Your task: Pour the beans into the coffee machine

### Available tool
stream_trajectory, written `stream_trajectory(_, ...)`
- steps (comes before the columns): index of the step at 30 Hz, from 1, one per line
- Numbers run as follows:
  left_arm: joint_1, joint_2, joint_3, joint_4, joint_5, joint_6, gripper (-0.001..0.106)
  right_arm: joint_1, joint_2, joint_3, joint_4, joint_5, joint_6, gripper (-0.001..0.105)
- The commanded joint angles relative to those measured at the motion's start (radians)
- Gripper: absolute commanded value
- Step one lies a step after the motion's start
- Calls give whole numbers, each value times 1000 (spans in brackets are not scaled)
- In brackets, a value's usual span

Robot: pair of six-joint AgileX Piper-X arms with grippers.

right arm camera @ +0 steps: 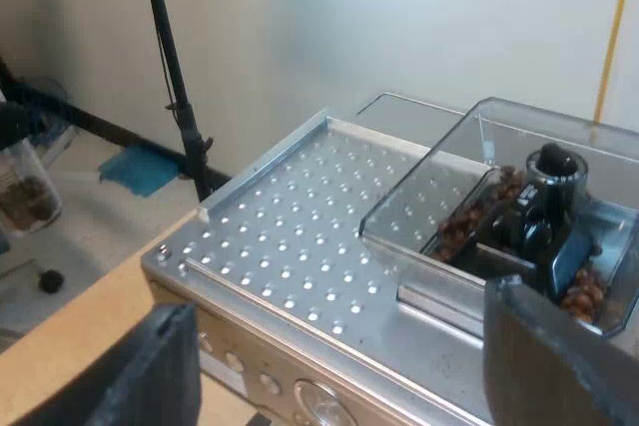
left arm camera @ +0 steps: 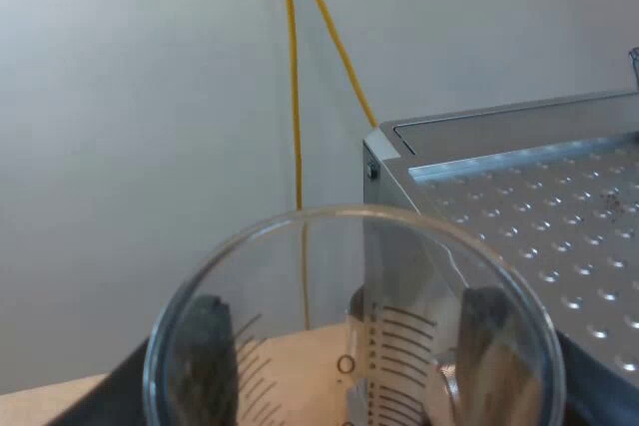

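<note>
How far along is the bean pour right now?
Done: the left claw grips the measuring glass, held beside the espresso machine's top. In hand: its beans sit in the upright glass, apart from the hopper. Left: carry it over the hopper, which already holds some beans, and tip. The right claw is open at the machine's front.

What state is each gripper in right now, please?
Left gripper: closed on the measuring glass.
Right gripper: open, holding nothing.
</note>
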Motion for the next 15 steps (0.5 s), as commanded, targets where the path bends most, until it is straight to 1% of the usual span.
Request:
stream_trajectory(1,-1,-6,-8,-11,6,-11,28,1,-2,31,-61,0,-32,62)
stream_trajectory(3,-1,-6,-8,-11,17,-11,28,1,-2,69,-107,0,-39,62)
stream_trajectory(4,-1,-6,-8,-11,19,-11,28,1,-2,73,-107,0,-39,62)
stream_trajectory(5,-1,-6,-8,-11,21,-11,28,1,-2,110,-157,0,-37,62)
stream_trajectory(8,-1,-6,-8,-11,22,-11,28,1,-18,169,-241,30,-32,62)
stream_trajectory(9,-1,-6,-8,-11,22,-11,28,1,-31,208,-296,46,-32,62)
stream_trajectory(10,-1,-6,-8,-11,22,-11,28,1,-37,219,-314,50,-32,62)
stream_trajectory(12,-1,-6,-8,-11,22,-11,28,1,-63,285,-404,57,-32,62)
stream_trajectory(13,-1,-6,-8,-11,22,-11,28,1,-69,291,-422,58,-32,62)
stream_trajectory(14,-1,-6,-8,-11,22,-11,28,1,-88,340,-482,61,-24,62)
stream_trajectory(15,-1,-6,-8,-11,22,-11,28,1,-99,367,-507,66,-8,62)
